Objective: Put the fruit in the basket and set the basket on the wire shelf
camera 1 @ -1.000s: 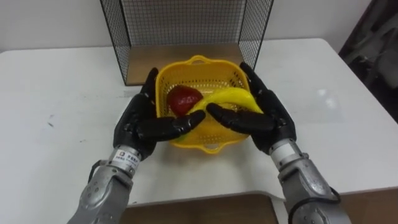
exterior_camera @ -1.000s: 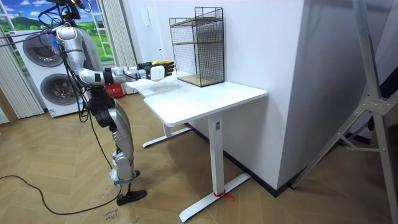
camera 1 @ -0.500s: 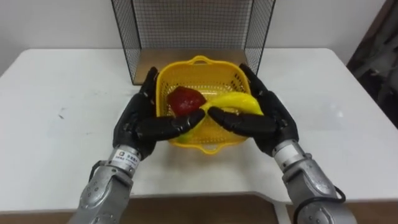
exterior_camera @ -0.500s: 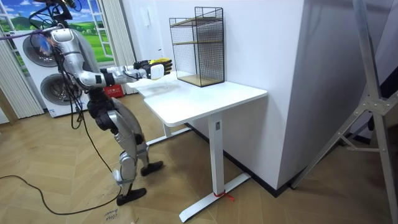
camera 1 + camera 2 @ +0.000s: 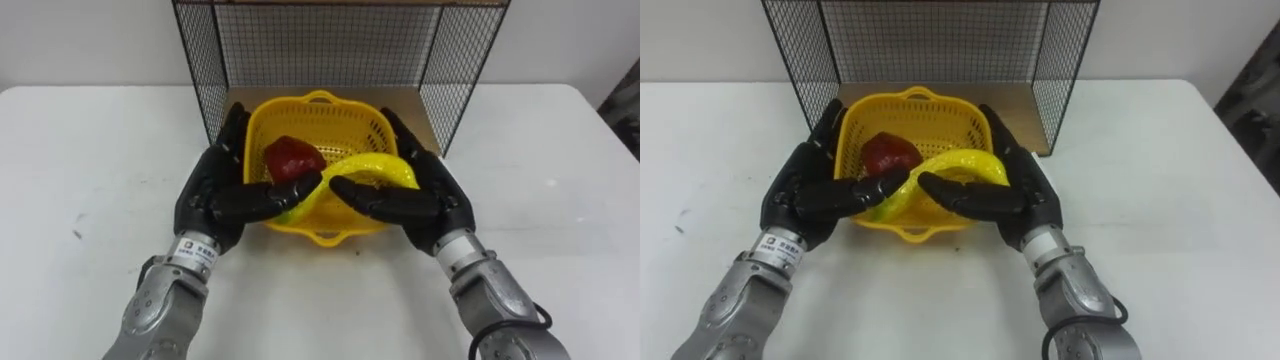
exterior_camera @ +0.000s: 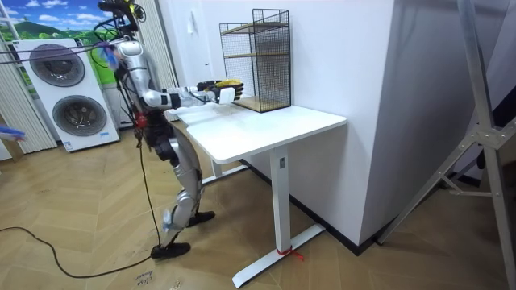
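A yellow plastic basket (image 5: pixel 345 122) holds a red fruit (image 5: pixel 290 158) and a yellow banana (image 5: pixel 378 168). My left hand (image 5: pixel 213 192) and right hand (image 5: pixel 428 196) clasp it from both sides, fingers along the walls and thumbs hooked over its near rim. In the room view the basket (image 6: pixel 229 90) hangs a little above the white table. Its far rim reaches the front edge of the wooden bottom board (image 5: pixel 412 101) of the black wire shelf (image 5: pixel 320 45). The right eye view gives the same grip: left hand (image 5: pixel 800 198), right hand (image 5: pixel 1018 200), basket (image 5: pixel 940 112).
The wire shelf (image 6: pixel 258 60) stands at the back of the white table (image 6: pixel 274 125), against the wall, with an upper board. Bare tabletop (image 5: pixel 560 180) lies on both sides of the basket. Two washing machines (image 6: pixel 60 97) stand behind the robot at the room view's left.
The robot has stepped up to the table's end. The basket, still held in both hands, has come closer to the shelf's lower opening.
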Robot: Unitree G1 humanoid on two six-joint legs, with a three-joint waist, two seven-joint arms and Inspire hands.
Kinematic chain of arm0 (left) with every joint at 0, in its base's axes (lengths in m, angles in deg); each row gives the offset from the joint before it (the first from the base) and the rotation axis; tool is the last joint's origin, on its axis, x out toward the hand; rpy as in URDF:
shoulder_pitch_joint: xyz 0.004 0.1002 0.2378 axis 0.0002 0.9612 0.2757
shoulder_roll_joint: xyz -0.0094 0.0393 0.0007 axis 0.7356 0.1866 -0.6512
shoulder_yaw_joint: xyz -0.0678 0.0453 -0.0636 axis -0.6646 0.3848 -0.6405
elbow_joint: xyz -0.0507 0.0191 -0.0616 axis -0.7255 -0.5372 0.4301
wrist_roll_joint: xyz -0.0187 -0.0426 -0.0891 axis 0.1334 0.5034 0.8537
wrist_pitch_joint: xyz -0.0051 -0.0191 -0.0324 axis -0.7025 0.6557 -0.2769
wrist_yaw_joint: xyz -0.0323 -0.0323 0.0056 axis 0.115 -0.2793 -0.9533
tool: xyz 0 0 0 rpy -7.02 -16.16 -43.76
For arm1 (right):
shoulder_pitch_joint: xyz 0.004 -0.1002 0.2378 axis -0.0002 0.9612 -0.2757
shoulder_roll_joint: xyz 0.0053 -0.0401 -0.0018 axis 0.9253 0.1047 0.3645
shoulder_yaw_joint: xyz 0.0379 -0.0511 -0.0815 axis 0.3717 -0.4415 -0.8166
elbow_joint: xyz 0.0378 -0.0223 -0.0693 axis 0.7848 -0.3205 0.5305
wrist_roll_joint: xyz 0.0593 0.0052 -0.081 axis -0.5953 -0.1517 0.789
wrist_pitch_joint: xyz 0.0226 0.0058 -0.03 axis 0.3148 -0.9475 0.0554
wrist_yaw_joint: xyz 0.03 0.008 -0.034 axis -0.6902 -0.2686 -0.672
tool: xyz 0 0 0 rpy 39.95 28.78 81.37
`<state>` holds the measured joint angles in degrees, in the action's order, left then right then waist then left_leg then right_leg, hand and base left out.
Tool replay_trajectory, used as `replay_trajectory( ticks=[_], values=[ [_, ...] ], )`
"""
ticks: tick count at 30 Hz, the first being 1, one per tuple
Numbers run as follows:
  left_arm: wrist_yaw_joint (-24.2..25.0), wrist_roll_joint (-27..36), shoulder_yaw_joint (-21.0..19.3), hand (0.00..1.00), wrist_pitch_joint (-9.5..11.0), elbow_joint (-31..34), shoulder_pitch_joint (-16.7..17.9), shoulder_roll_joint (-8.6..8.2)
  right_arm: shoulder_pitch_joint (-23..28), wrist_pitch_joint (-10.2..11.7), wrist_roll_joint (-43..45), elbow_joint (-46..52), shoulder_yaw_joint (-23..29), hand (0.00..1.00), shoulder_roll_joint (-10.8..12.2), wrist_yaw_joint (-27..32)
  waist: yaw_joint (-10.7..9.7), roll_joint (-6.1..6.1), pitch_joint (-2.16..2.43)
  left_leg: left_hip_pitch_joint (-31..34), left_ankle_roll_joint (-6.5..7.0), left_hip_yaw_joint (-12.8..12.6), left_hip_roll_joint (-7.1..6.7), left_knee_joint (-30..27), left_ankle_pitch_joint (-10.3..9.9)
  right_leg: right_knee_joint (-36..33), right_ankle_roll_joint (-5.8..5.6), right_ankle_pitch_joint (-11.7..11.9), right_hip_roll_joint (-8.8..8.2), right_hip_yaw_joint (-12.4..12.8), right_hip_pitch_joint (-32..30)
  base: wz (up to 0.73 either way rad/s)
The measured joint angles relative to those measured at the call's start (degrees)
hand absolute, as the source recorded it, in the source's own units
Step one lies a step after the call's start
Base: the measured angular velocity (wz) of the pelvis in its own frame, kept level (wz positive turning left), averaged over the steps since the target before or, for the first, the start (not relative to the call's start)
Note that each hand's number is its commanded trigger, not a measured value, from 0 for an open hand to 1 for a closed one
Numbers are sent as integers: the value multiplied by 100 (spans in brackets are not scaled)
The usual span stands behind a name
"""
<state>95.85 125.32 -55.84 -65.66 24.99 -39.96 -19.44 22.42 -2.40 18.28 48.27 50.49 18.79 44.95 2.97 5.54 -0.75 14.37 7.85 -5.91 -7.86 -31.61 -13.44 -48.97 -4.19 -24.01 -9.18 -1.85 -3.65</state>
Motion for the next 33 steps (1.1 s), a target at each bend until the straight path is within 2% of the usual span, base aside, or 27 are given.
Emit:
replay_trajectory(
  ticks=[2, 4, 5, 7, 8, 9, 10, 11, 12, 13, 15, 18, 19, 21, 23, 24, 25, 29, 31, 33],
  values=[
    [-22, 0, 13, 0, 0, 34, 0, -8, -9, 25, 165, 2, 9, 0, 27, 7, 27, -97, -38, -285, 69, 10, -26, 21, -186, -793, 2, 692, -76, -25, -281, -3],
    [-24, 6, 6, 0, 61, 90, -10, 10, -10, 110, 214, 3, -4, 0, 33, 11, 43, -166, -43, -444, 108, 62, -12, 125, -251, -1002, -18, 978, -83, -114, -415, -3],
    [-24, 9, 1, 0, 93, 90, -25, 11, -21, 139, 211, 7, -1, 0, 23, 11, 51, -188, -57, -479, 112, 66, 5, 169, -270, -993, -13, 938, -78, -152, -474, -7],
    [-65, 10, -47, 0, 120, 94, -205, 11, -213, 169, 210, 9, -12, 0, 26, 8, 15, -256, -139, -457, 137, 83, 30, 246, -251, -688, 88, 523, -6, -157, -963, 3],
    [-75, 12, -46, 0, 121, 94, -251, 11, -237, 172, 209, 11, -1, 0, 8, 8, 5, -266, -143, -430, 139, 83, 33, 232, -251, -494, 109, 462, 17, -157, -1063, 13],
    [-85, 8, -50, 0, 121, 94, -323, 9, -250, 175, 223, 11, 7, 0, -25, 12, -8, -270, -144, -396, 139, 80, 33, 200, -253, 134, 129, 387, 42, -180, -1171, 10],
    [-86, 6, -55, 0, 120, 92, -339, -3, -247, 174, 259, 11, -4, 0, -53, 40, -30, -275, -141, -402, 136, 55, 19, 198, -255, 912, 141, 500, 62, -207, -1128, 12],
    [-89, 4, -53, 0, 115, 72, -335, -21, -242, 171, 294, 5, -15, 0, -71, 57, -75, -307, -132, -414, 123, 66, 21, 189, -264, 1063, 175, 569, 95, -237, -1092, 8],
    [-100, -9, -43, 0, 93, 21, -324, -76, -236, 145, 301, -18, -40, 0, -94, 63, -115, -413, -99, -466, 89, 114, 82, 247, -237, 1294, 212, 718, 182, -303, -967, -5],
    [-108, -13, -51, 0, 76, -10, -325, -68, -235, 124, 275, -43, -37, 0, -96, 63, -119, -434, -94, -584, 54, 119, 152, 386, -183, 1539, 247, 852, 282, -336, -818, -11],
    [-139, -21, -30, 0, 23, -29, -324, -48, -235, 80, 229, -46, -43, 0, -79, 62, -129, -422, -68, -761, -30, 126, 264, 511, -167, 1856, 300, 1005, 381, -380, -599, -18],
    [-144, -74, -46, 0, -51, -17, -322, -14, -234, 80, 142, -33, -22, 0, -62, 62, -151, -360, 50, -917, -120, 113, 388, 693, -106, 2267, 297, 1146, 516, -385, -376, -15],
    [-144, -143, -58, 0, -82, -4, -322, -18, -234, 80, 150, -18, -22, 0, -60, 62, -140, -368, 94, -964, -142, 101, 448, 746, -76, 2453, 340, 1246, 594, -375, -282, -17],
    [-144, -224, -106, 0, -123, 7, -325, -17, -237, 80, 184, -7, 33, 0, -32, 62, -156, -345, 110, -1074, -162, 101, 467, 897, -10, 2619, 362, 1351, 635, -364, -168, -8],
    [-140, -224, -108, 0, -140, 7, -335, -5, -244, 80, 182, -8, 63, 0, 7, 63, -182, -335, 100, -1150, -170, 100, 470, 1035, 60, 2732, 379, 1405, 647, -365, -99, 0],
    [-140, -223, -108, 0, -142, 7, -361, -7, -248, 80, 183, -8, 82, 0, 39, 67, -203, -305, 52, -1198, -174, 97, 458, 1143, 129, 2774, 373, 1419, 642, -365, -84, 3],
    [-140, -222, -110, 0, -145, 5, -362, -10, -246, 80, 186, -16, 70, 0, 54, 71, -228, -291, 32, -1229, -174, 96, 462, 1233, 182, 2847, 381, 1449, 649, -368, -59, 3],
    [-140, -222, -114, 0, -157, 5, -393, -6, -248, 79, 205, -14, 53, 0, 56, 72, -242, -296, 3, -1204, -228, 94, 516, 1311, 213, 3063, 390, 1551, 746, -294, -38, -4],
    [-140, -335, -112, 0, -197, 5, -458, -8, -249, 78, 238, -15, 63, 0, 47, 75, -248, -310, -39, -1199, -233, 91, 530, 1353, 242, 3139, 427, 1615, 773, -286, -26, -5],
    [-140, -387, -129, 0, -244, 2, -502, -8, -250, 77, 290, -15, 107, 0, 49, 76, -255, -312, -43, -1202, -238, 86, 523, 1406, 265, 3138, 429, 1615, 775, -278, -46, 0]
  ],
)
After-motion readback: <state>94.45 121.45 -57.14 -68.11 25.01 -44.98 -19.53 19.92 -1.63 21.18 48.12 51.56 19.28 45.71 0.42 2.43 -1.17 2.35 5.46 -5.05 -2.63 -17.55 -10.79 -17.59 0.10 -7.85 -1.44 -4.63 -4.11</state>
